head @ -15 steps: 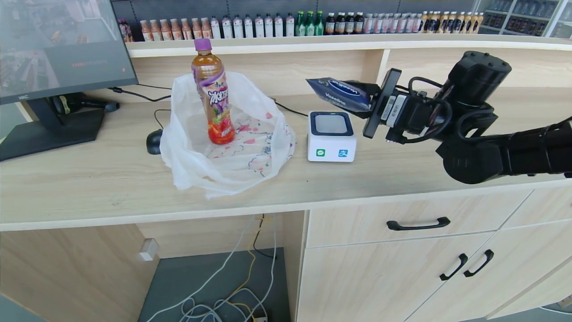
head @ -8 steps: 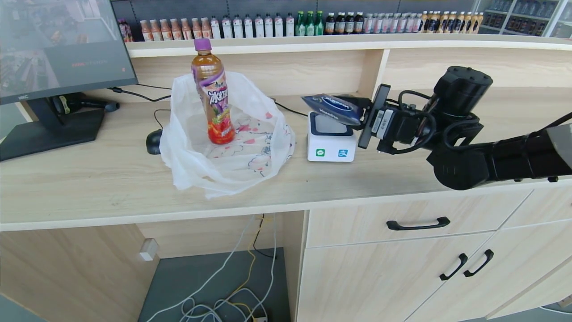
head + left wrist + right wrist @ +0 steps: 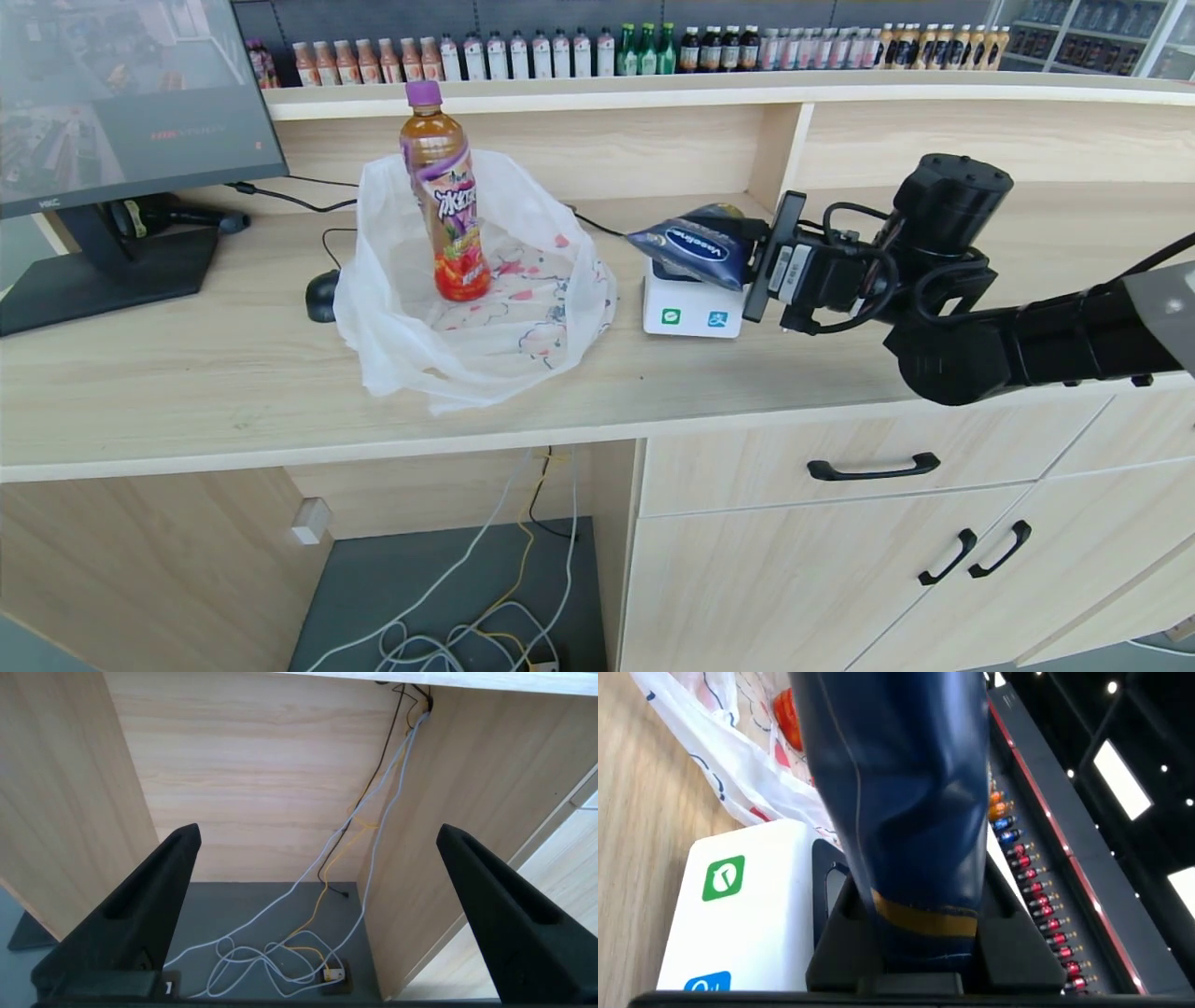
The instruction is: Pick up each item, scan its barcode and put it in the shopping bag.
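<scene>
Watching head view, I see right jaws pinching glossy dark-blue soft pouch (image 3: 695,245), tilted just above white boxy scanner (image 3: 691,315) on pale wood-grain bench (image 3: 187,373). Right wrist view adds pouch creases, gold band by jaws. Left wrist view: left jaws spread wide, facing cabled recess under bench. Near scanner, crinkly thin white plastic shopping bag (image 3: 485,345) holds upright purple-capped bottle (image 3: 448,201).

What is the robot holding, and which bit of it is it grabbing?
The right tool pinches a dark blue pouch by one end, above the white scanner. The left tool is open and empty.
</scene>
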